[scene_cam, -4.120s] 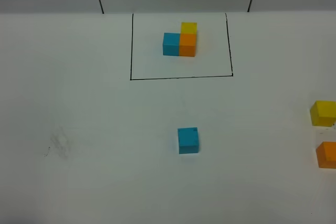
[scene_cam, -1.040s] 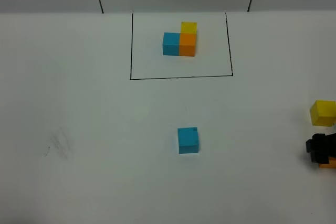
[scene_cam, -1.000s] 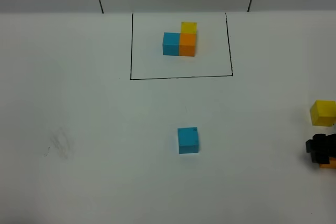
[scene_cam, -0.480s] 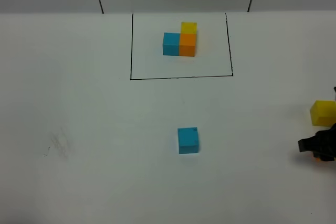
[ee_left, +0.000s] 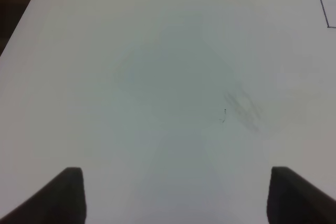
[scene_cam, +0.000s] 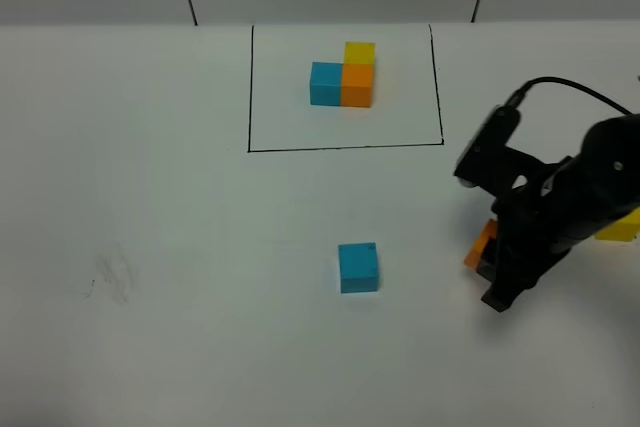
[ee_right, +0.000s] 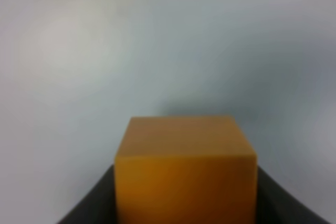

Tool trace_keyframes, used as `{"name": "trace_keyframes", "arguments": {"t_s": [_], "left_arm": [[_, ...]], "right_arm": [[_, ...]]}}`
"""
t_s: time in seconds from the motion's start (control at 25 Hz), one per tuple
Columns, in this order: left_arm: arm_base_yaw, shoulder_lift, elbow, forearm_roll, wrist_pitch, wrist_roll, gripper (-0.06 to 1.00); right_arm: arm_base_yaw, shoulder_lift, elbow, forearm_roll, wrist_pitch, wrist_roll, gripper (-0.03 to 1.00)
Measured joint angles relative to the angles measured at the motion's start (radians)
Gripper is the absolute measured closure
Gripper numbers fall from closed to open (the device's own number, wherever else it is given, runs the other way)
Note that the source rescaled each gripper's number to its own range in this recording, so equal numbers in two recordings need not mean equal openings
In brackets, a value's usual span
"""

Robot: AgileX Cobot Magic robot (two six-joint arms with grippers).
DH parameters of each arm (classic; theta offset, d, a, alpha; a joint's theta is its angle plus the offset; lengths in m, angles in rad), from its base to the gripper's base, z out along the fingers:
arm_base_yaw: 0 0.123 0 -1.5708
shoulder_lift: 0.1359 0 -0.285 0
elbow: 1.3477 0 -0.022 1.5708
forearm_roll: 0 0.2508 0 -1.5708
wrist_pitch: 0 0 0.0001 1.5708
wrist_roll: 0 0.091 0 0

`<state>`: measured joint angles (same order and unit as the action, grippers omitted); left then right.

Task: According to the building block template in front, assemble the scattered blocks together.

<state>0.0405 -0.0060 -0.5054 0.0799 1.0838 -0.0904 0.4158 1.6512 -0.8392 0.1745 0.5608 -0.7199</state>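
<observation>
The template is a joined blue, orange and yellow cluster inside a black drawn rectangle at the back centre. A loose blue cube sits alone mid-table. My right gripper is shut on the loose orange cube, to the right of the blue cube; the right wrist view shows the orange cube between the dark fingers. The loose yellow cube peeks out behind the right arm at the right edge. My left gripper shows two dark fingertips spread wide over bare table, holding nothing.
A faint grey smudge marks the table at the left; it also shows in the left wrist view. The table's far edge meets a grey wall with two dark seams.
My right arm has come in from the right edge toward the middle, carrying the orange cube leftward and nearer the blue cube. The yellow cube is now partly hidden by the arm.
</observation>
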Motion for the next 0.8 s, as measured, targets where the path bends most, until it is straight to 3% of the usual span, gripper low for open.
{"name": "trace_keyframes", "arguments": {"t_s": [0.12,0.52,0.8], "left_arm": [[0.0,0.0,0.0,0.0,0.0,0.001,0.34],[0.0,0.0,0.0,0.0,0.0,0.001,0.34],[0.0,0.0,0.0,0.0,0.0,0.001,0.34]], "right_arm": [[0.042,0.09,-0.093,0.0,0.056,-0.11,0.8],[0.138,0.278,-0.335,-0.04,0.175,-0.29,0.8],[0.147,0.308,-0.376,-0.077,0.214,-0.329,0.8]]}}
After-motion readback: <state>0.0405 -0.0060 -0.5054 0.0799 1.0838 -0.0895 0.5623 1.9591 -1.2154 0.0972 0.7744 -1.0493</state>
